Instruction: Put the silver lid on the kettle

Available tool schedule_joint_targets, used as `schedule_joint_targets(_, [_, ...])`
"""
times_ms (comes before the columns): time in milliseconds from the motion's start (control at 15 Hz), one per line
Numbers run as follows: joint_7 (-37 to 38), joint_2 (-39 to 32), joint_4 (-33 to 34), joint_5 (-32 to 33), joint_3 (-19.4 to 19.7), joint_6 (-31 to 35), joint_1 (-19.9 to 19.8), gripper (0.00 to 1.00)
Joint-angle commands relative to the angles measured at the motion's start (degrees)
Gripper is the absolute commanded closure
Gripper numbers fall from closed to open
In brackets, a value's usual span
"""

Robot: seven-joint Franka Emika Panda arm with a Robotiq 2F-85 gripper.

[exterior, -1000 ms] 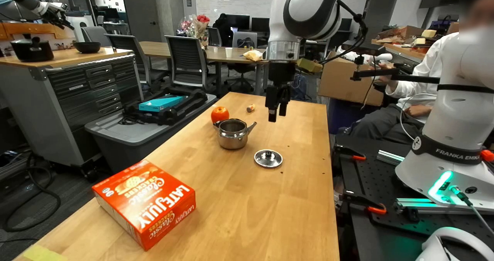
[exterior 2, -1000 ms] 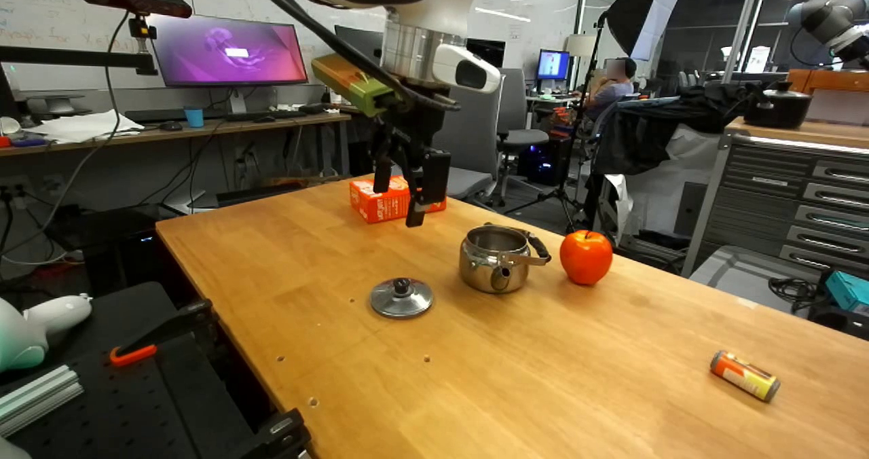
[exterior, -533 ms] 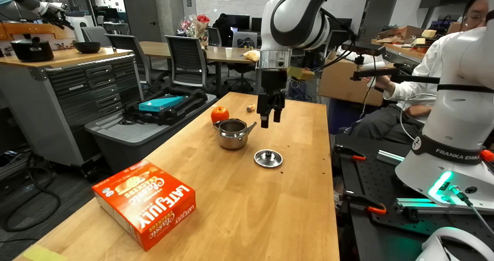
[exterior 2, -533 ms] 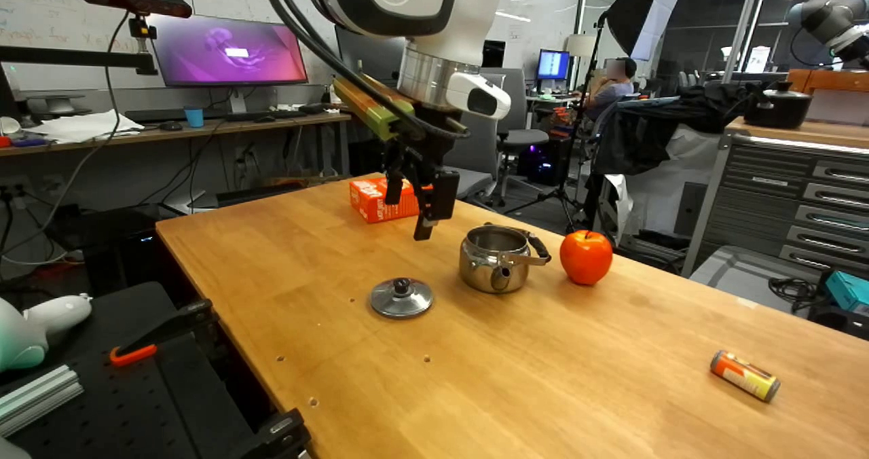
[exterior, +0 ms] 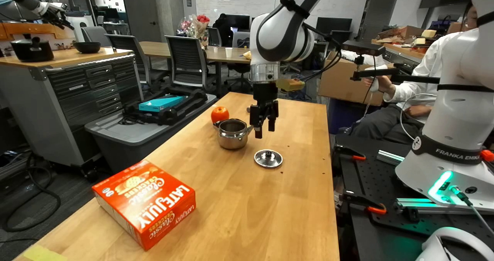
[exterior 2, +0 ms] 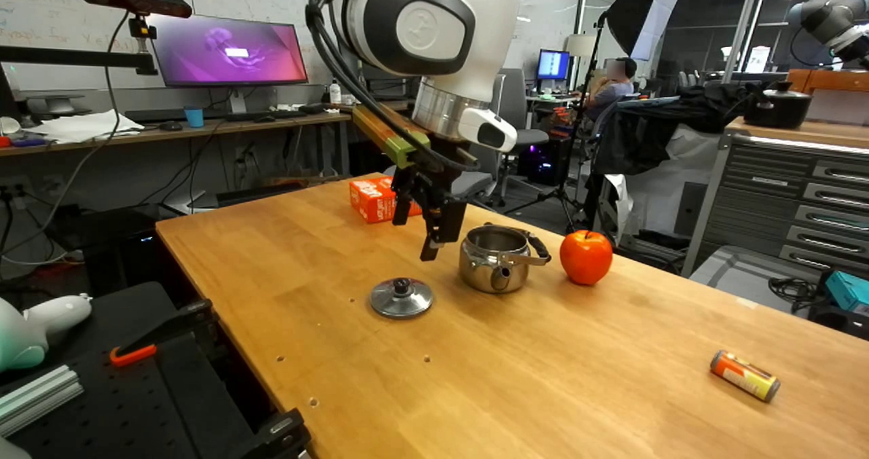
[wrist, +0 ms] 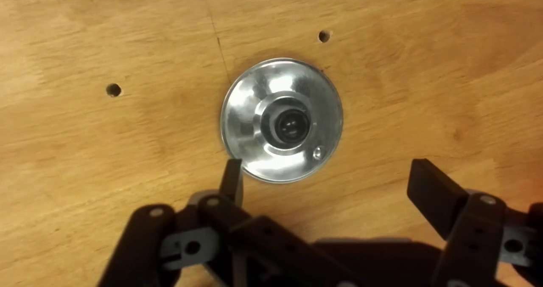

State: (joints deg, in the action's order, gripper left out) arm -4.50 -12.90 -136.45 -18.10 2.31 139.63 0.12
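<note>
The silver lid (exterior: 262, 161) lies flat on the table with its dark knob up, and it also shows in an exterior view (exterior 2: 387, 301). In the wrist view the lid (wrist: 244, 128) is ahead of the fingertips, left of the middle of the jaw gap. The silver kettle (exterior: 232, 140) stands upright and uncovered beside the lid, and it shows with its spout and side handle in an exterior view (exterior 2: 483, 269). My gripper (wrist: 326, 161) is open and empty. It hangs above the table near the lid and kettle in both exterior views (exterior: 265, 132) (exterior 2: 415, 237), apart from both.
A red apple (exterior 2: 586, 258) sits just beyond the kettle. An orange cracker box (exterior: 146, 205) lies toward one end of the table. A small orange-yellow cylinder (exterior 2: 745, 376) lies toward the other end. The table (exterior: 247, 214) has small holes near the lid.
My gripper has moved down and across the table, nearer to the lid and kettle, staying open. The lid and kettle have not moved.
</note>
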Motion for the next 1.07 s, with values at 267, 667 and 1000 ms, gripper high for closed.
schedule_joint_targets(267, [2.6,-5.4,4.2,3.6,-1.7,-3.8,-0.7,0.0])
schedule_joint_targets(667, [4.5,-7.5,6.0,4.9,-1.5,-6.7,-0.8,0.0])
schedule_joint_targets(1000, [4.5,-9.2,7.6,4.3,-1.6,-8.6,-1.3,0.0])
